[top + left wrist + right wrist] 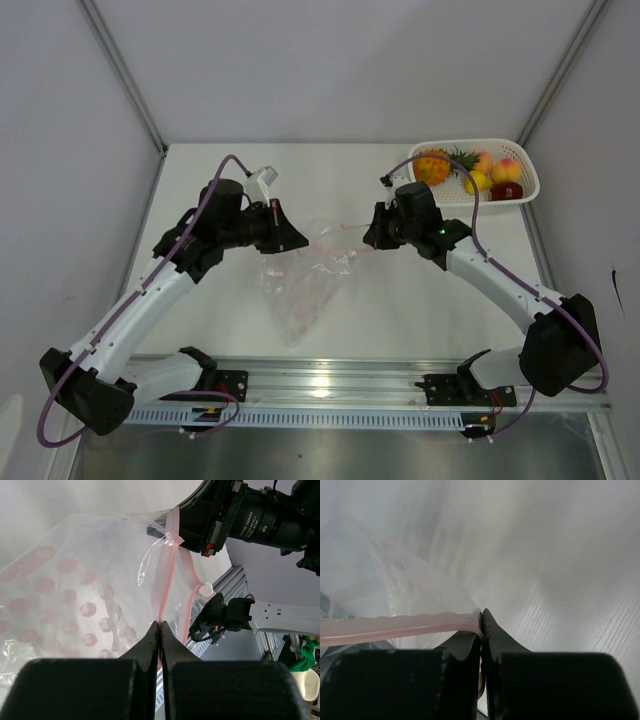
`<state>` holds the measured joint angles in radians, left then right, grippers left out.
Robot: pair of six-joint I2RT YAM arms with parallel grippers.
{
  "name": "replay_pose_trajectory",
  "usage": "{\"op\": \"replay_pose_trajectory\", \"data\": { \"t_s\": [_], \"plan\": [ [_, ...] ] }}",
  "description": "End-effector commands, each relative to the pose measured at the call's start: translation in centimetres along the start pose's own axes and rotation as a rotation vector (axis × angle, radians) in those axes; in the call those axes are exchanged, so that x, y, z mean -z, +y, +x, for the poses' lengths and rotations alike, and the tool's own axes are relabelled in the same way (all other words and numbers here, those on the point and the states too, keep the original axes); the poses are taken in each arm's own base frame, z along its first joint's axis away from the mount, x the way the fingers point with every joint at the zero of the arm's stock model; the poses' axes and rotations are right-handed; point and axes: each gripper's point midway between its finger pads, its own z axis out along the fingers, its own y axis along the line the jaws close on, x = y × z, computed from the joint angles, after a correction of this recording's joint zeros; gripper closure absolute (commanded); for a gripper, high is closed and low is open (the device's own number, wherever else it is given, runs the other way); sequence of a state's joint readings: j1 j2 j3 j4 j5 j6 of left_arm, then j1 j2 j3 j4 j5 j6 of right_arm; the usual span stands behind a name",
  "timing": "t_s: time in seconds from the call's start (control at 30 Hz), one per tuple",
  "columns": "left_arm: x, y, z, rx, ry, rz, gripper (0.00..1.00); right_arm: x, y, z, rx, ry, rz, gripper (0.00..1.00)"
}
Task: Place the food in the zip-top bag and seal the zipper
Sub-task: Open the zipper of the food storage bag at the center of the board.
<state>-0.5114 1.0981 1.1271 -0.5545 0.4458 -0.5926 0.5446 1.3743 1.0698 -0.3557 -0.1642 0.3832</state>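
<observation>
The clear zip-top bag [300, 290] with pink dots hangs between my two arms above the table's middle. Its pink zipper [335, 237] is stretched between them. My left gripper [303, 243] is shut on the zipper's left end [161, 615]. My right gripper [367, 240] is shut on the zipper's right end [477, 625], the strip running off to the left in the right wrist view. The food [478, 172], an orange pineapple, peaches, a yellow fruit and a dark red apple, lies in the basket at the far right.
A white mesh basket [530, 178] stands at the table's far right corner. A metal rail [330, 385] with the arm bases runs along the near edge. Grey walls close in the table on the left, right and back.
</observation>
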Motion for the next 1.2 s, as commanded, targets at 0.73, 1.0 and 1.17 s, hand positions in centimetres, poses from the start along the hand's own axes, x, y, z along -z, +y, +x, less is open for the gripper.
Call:
{"op": "replay_pose_trajectory", "data": {
  "t_s": [0.73, 1.0, 1.17],
  "plan": [
    [-3.3, -0.3, -4.7, 0.003, -0.056, 0.023, 0.99, 13.6, 0.8, -13.3, 0.028, -0.456, 0.086, 0.01],
    [-3.3, -0.5, -4.7, -0.022, -0.050, 0.033, 0.99, 11.7, -9.2, -21.4, -0.079, -0.525, 0.286, 0.01],
    [-3.3, -0.9, -4.1, -0.017, -0.027, 0.066, 0.99, 6.8, -15.7, -24.0, -0.137, -0.490, 0.364, 0.01]
  ]
}}
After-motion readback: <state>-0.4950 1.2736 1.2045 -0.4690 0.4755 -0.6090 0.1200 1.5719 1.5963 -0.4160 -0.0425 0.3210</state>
